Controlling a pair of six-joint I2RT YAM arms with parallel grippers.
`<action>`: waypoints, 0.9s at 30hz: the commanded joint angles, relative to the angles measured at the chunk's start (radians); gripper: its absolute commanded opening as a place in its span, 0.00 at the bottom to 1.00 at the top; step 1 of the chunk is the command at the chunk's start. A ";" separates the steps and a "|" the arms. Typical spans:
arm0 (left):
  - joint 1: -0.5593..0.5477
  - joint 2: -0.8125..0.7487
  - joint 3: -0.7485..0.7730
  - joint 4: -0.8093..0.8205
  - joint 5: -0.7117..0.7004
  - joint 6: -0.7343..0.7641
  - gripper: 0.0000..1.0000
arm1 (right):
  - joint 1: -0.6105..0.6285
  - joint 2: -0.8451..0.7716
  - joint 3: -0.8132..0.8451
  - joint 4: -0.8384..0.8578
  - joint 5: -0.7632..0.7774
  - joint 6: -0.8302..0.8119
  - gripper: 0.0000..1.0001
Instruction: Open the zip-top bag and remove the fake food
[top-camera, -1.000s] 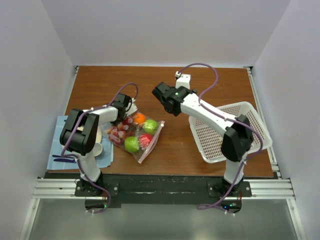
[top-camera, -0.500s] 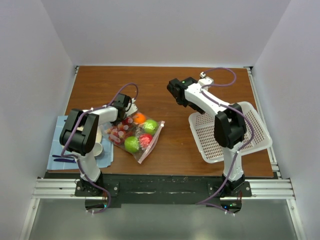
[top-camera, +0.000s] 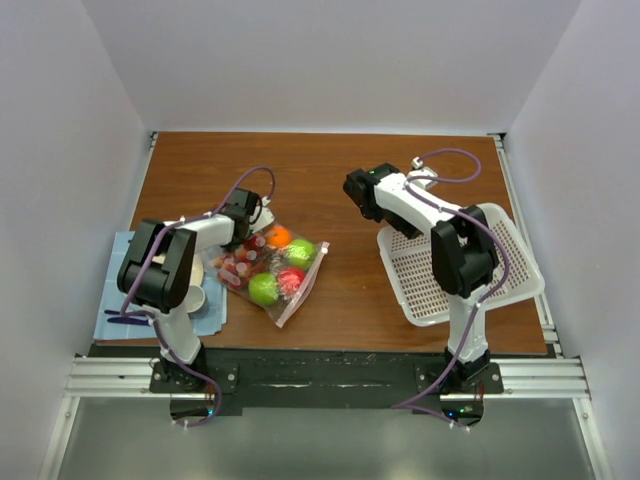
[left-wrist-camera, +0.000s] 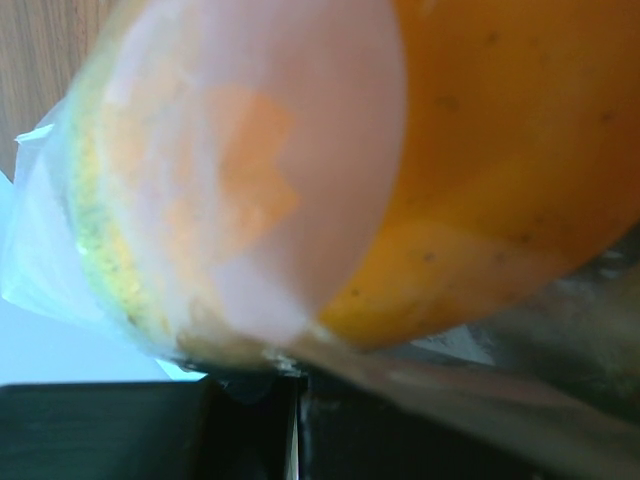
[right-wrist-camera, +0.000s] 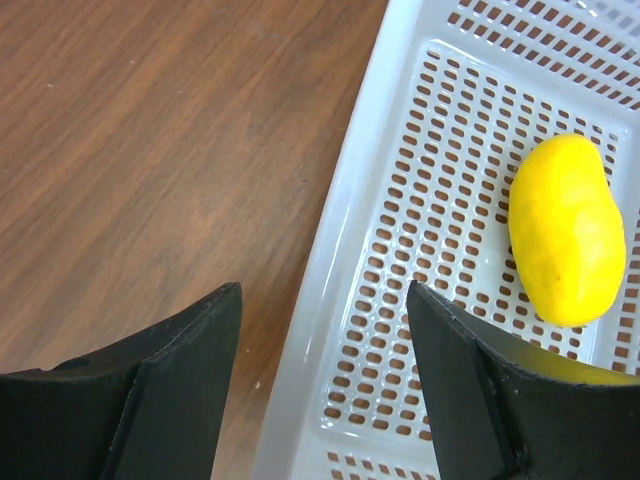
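The zip-top bag (top-camera: 287, 310) lies on the table (top-camera: 320, 165) in front of the left arm. It holds an orange (top-camera: 278, 236), green apples (top-camera: 263, 289), a red apple (top-camera: 291, 279) and red grapes (top-camera: 236, 266). The left gripper (left-wrist-camera: 297, 400) is closed on the bag's film (fingers pressed together). The right gripper (right-wrist-camera: 322, 295) hangs spread wide over the rim of the white basket (right-wrist-camera: 345, 230), where a yellow mango-like piece (right-wrist-camera: 566, 230) lies.
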 joint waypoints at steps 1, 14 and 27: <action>0.023 0.031 -0.061 -0.114 0.098 -0.018 0.00 | -0.009 0.028 0.019 -0.231 0.037 0.061 0.65; 0.037 0.011 -0.087 -0.106 0.095 -0.009 0.00 | -0.003 0.107 0.111 -0.021 0.040 -0.300 0.00; 0.040 0.023 -0.069 -0.113 0.090 -0.009 0.00 | 0.328 -0.030 -0.240 0.461 0.000 -0.874 0.00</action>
